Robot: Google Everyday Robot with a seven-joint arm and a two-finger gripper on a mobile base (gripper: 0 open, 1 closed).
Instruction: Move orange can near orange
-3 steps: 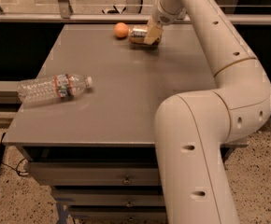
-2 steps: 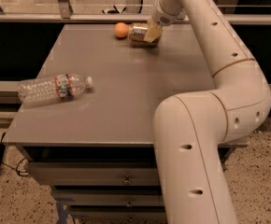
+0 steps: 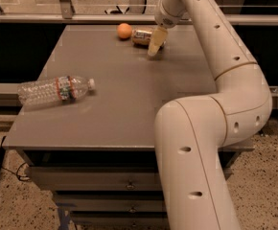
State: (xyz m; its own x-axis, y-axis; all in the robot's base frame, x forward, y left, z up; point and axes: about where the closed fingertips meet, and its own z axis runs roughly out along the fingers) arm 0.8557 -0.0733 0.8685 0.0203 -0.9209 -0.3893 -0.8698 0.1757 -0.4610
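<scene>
Your hand [image 3: 155, 42] is at the orange can [image 3: 141, 36], grip open; can lies sideways by the orange [image 3: 124, 30]; careless pull-out & it could roll off the tabletop [image 3: 105, 114].

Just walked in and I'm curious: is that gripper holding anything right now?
Gripper: at the far end of the table, right by the orange can next to the orange; it is open.

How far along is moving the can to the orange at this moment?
Mostly done: the metallic orange-copper drink can lies on its side close beside the small round orange fruit. In hand: the hand is at the can's end farthest from the fruit. Left: likely only moving the hand clear.
</scene>
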